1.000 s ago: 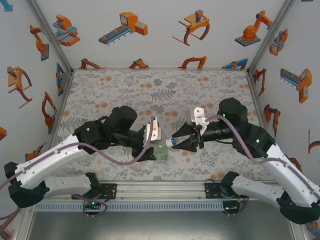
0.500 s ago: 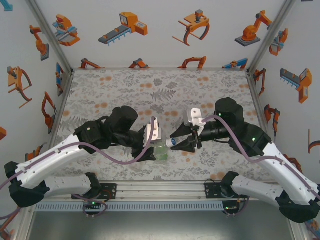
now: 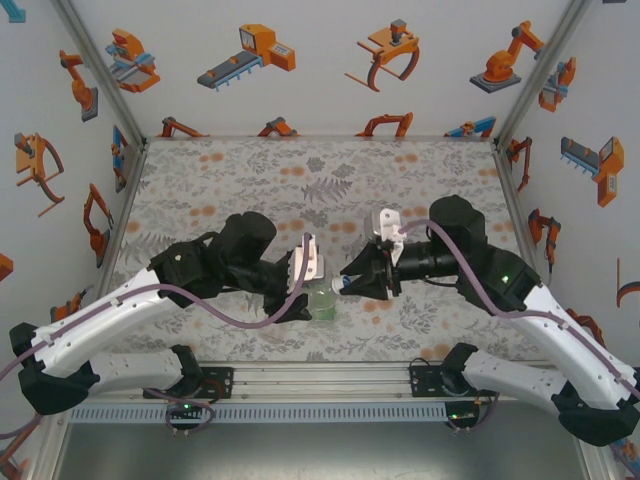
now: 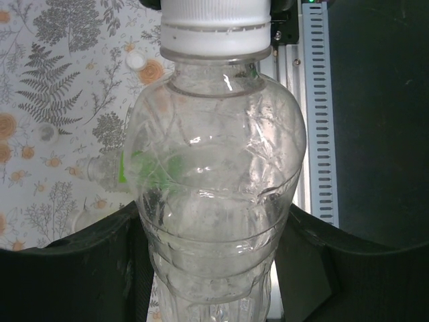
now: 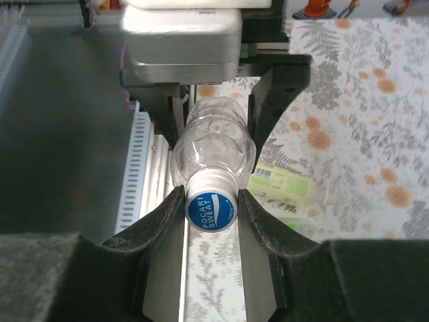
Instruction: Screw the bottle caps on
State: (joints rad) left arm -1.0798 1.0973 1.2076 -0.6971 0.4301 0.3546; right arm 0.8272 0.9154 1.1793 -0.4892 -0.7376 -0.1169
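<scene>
**Right wrist view.** The blue-topped cap (image 5: 211, 209) sits on the mouth of the clear bottle (image 5: 211, 151), which is held tilted, cap end up, its body running away from the camera. The main risk, as I judge it, is cross-threading. If the cap is tilted on the neck when I turn, it will jam or skip. I cannot confirm from here that it sits square. The right claw (image 5: 211, 212) is closed on the cap, one finger pad against each side. The cap is small and smooth-topped, so a weak pinch may let the fingers slide round it instead of turning it. A second bottle with a pale yellow-green label (image 5: 281, 184) lies on the table (image 5: 375, 134) behind.

**Left wrist view.** The second risk is the bottle turning with the cap. Its wall is thin and already creased, so it may buckle or spin in the hold. The left claw (image 4: 214, 282) is clamped on the lower body of the bottle, with a dark finger on each side. The ribbed white skirt of the cap is at the top edge.

**Top view.** The two claws meet nose to nose above the near middle of the table, with the bottle bridging them. Any misalignment between the two wrists would load the neck sideways. Both claws look closed, each on its own end.
</scene>
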